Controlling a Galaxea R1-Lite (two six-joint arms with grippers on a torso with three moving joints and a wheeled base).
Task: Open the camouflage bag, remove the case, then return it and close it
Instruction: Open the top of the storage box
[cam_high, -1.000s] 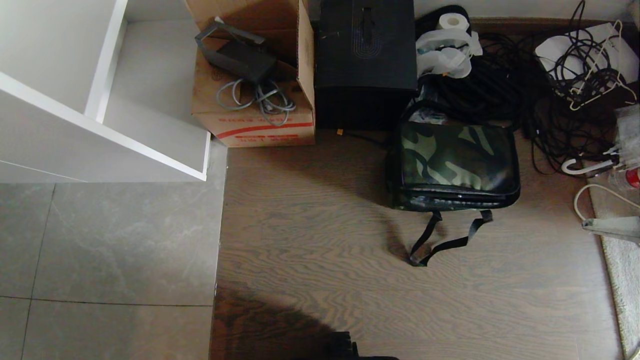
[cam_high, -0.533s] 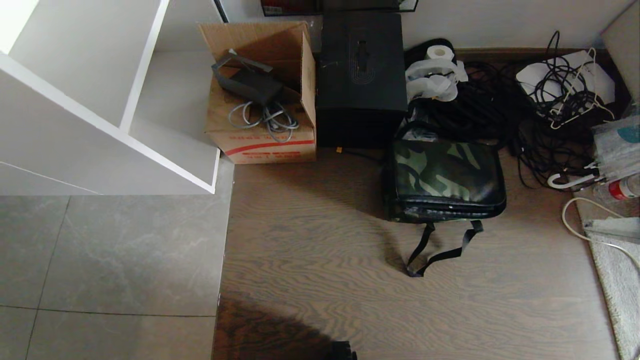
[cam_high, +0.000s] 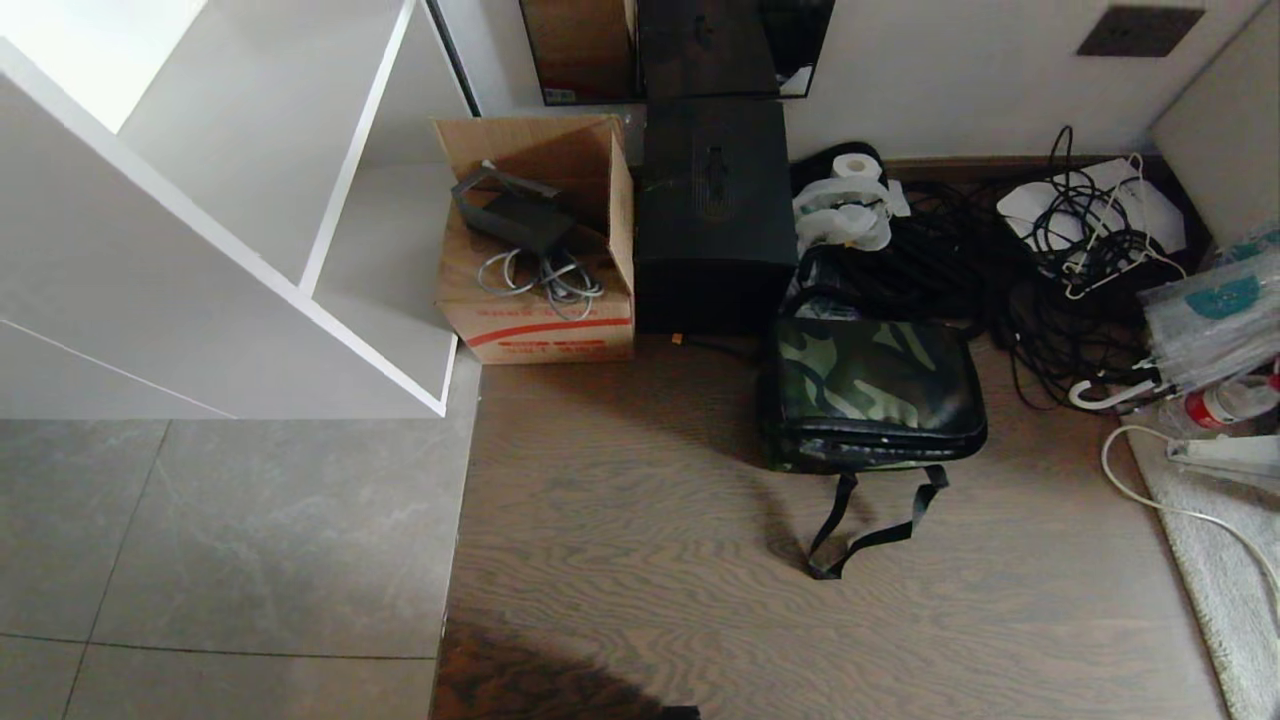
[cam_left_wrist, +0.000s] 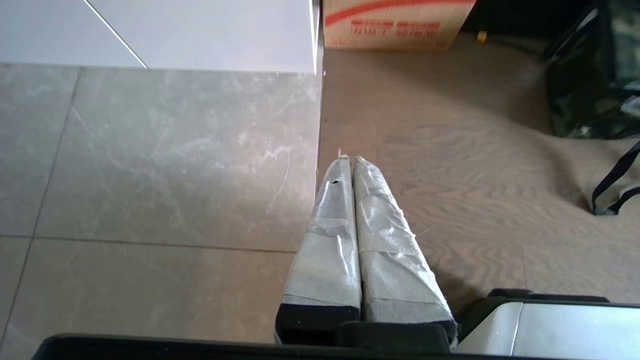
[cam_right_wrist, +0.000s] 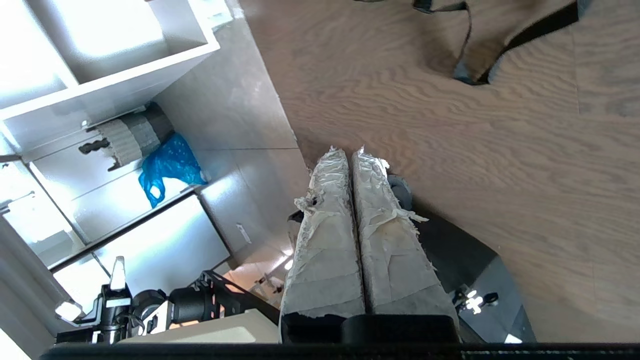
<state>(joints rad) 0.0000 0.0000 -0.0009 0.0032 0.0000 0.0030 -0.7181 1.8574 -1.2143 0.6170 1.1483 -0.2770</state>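
floor: wood-grain boards (cam_high: 700, 560) under the bag, meeting grey stone tiles (cam_high: 230, 540) on the robot's left; a white shelf unit (cam_high: 250, 250) stands over the tiles.
left gripper: (cam_left_wrist: 348, 161) tape-wrapped fingers pressed together, nothing between them, hanging over the seam of tile and board, well apart from the bag.
right gripper: (cam_right_wrist: 348, 152) fingers also pressed tight and empty, over bare boards, near the loose strap loop but not touching it.
camouflage bag: (cam_high: 872, 385) lies flat on the boards at the right of the head view, zipped closed as far as can be seen, its black strap (cam_high: 865, 530) trailing toward the robot.
case: not visible; presumably inside the closed bag.
step in hand: approach, judged from both arms being clear of the bag; nothing of the opening is done yet.
doing it well: bring a gripper to the black zipper edge on the near side, spread the fingers before contact, find the pull; the other gripper could pin the soft top so the bag does not slide. The pull is too small to make out.
bag material: soft, glossy, rounded corners; likely to sag and shift.
neighbours: tall black box (cam_high: 715, 215) just behind-left of the bag, open cardboard box (cam_high: 540, 250) with grey cables beside it, tangled black cables (cam_high: 1020, 270) behind-right.
risk: snagging the strap or cables.
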